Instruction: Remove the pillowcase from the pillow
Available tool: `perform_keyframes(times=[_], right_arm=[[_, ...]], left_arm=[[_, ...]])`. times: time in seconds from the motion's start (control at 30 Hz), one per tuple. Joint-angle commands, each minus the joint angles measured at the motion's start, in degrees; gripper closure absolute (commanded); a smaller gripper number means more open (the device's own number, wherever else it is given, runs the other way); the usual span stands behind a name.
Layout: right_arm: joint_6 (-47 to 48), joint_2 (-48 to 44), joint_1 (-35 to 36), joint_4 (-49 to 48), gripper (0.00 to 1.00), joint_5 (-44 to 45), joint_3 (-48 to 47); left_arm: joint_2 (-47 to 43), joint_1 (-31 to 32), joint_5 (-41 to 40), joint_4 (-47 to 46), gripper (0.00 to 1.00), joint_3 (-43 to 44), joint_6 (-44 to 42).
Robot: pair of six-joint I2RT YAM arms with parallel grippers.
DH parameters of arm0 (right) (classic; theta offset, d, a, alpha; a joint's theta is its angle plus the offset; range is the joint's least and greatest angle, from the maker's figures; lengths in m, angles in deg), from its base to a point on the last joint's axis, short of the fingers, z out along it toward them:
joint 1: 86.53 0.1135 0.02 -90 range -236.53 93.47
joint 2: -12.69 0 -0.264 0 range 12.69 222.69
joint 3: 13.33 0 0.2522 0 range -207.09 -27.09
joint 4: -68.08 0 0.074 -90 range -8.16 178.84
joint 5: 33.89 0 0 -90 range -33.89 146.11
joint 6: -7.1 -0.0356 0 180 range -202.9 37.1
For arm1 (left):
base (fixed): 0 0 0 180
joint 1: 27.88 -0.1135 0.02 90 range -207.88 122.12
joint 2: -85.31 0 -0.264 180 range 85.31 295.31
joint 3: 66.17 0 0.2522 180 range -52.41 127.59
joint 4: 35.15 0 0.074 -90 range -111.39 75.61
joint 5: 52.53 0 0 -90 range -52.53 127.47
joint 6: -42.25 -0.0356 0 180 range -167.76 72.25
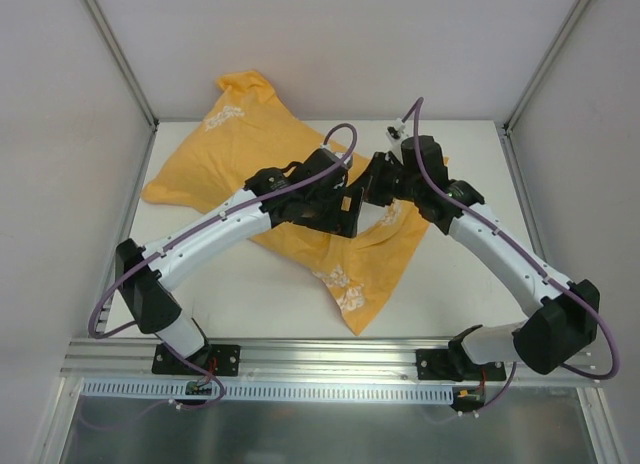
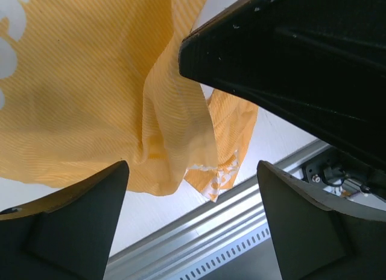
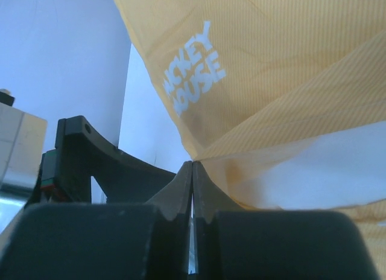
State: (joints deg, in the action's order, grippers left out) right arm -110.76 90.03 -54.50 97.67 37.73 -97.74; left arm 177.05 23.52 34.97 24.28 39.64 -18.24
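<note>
found the pillowcase [image 1: 250, 144] sprawled beneath both claws, pillow presumably hidden inside; judged it soft, light, slippery. found the left gripper [image 2: 192, 165] spread wide over loose folds, the right gripper [image 3: 192, 165] pinching thin hem at its tips: best hold there.

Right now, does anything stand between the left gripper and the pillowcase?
Nothing visible does. The pillowcase hangs directly in front of the open left gripper. The right gripper, pinching the fabric, sits off to one side.
</note>
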Motion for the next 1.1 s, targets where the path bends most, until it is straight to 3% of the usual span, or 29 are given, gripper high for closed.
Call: perform_keyframes(times=[0.0, 0.43, 0.53, 0.57, 0.63, 0.87, 1.07], right_arm=[[-1.9, -2.2, 0.6, -3.4, 0.99, -2.5, -0.3], [-2.3, -5.0, 0.5, -2.2, 0.99, -2.0, 1.8], [-2.4, -6.1, 0.5, -1.9, 0.99, -1.8, 2.7], [-2.5, -6.5, 0.3, -1.8, 0.99, -1.8, 3.1], [-2.9, -7.7, 0.1, -1.9, 0.99, -1.7, 4.2], [-4.4, -11.2, -0.7, -1.9, 0.99, -1.7, 6.8], [-4.9, -13.7, -2.8, -1.7, 0.99, -1.1, 8.7]], left_arm=[[1.8, 1.1, -8.7, -3.5, 0.12, 3.2, 2.3], [11.7, 2.3, -17.2, -6.7, 0.18, 9.3, 3.4], [12.0, 2.3, -20.2, -7.2, 0.31, 9.2, 3.5], [12.0, 2.3, -21.0, -7.2, 0.39, 9.0, 3.4], [12.1, 2.3, -22.2, -7.3, 0.45, 8.7, 3.3], [9.4, 2.3, -20.6, -11.0, 0.21, 3.4, 3.2], [6.2, 2.3, -18.7, -14.4, 0.21, -1.3, 2.8]])
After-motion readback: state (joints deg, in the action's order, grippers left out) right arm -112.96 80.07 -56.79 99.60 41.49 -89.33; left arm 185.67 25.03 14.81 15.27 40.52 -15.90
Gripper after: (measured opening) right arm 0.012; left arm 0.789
